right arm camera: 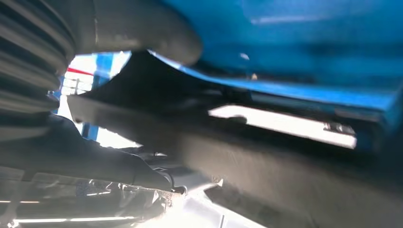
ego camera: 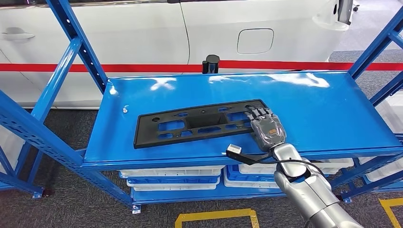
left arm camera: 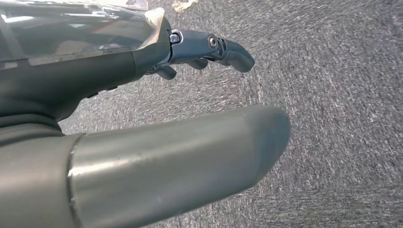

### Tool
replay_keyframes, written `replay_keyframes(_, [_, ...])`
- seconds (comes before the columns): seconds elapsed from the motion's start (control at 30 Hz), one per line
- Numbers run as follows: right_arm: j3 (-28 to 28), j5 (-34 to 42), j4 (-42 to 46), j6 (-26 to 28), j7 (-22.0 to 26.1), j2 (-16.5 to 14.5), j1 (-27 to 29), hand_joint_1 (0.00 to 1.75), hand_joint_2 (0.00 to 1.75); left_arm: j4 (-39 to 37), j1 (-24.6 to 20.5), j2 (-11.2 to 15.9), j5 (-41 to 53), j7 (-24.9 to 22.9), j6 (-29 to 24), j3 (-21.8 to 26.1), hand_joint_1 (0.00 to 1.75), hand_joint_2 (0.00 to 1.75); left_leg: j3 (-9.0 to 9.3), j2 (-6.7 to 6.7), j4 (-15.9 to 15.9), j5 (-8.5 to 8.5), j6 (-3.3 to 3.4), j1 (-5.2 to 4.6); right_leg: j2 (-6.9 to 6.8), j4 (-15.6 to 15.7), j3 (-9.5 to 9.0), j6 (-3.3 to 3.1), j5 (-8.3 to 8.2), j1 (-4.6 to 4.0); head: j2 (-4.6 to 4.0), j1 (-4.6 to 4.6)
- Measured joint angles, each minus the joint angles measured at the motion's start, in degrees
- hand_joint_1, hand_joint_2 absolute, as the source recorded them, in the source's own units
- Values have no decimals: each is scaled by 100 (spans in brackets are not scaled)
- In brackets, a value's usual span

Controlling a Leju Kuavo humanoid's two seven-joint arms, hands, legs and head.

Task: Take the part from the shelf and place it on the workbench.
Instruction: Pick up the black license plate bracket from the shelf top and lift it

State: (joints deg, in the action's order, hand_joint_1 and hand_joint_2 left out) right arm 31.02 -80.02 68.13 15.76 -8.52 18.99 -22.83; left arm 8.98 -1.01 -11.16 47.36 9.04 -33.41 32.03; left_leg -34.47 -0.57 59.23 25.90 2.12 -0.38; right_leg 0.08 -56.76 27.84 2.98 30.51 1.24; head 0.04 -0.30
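Observation:
A long black plastic part (ego camera: 190, 124) with several cut-outs lies on the top deck of the blue shelf (ego camera: 323, 109), slightly slanted. My right hand (ego camera: 266, 127) is at its right end, fingers laid over the top of it. In the right wrist view the part (right arm camera: 266, 171) runs between my thick thumb (right arm camera: 142, 28) and the darker fingers (right arm camera: 95, 161), so the hand grips its edge, with the blue shelf (right arm camera: 309, 42) behind. My left hand (left arm camera: 157, 142) hangs over grey carpet, fingers apart, holding nothing.
Slanted blue uprights (ego camera: 71, 52) frame the shelf on both sides. White bins (ego camera: 171, 178) fill the lower tier. A white car (ego camera: 214, 28) stands close behind, with a red barrier belt in front of it. A small white bit (ego camera: 125, 109) lies on the deck's left. Yellow floor markings (ego camera: 216, 216) lie in front.

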Motion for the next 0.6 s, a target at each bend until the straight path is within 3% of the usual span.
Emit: replay_keyframes(0.6, [-262, -31, 28, 163, 16, 13, 127, 175, 175, 0, 0, 21, 147, -15, 2, -119, 0, 0, 21, -1, 0, 0, 0, 0, 0, 2, -18, -1, 1, 1, 0, 1])
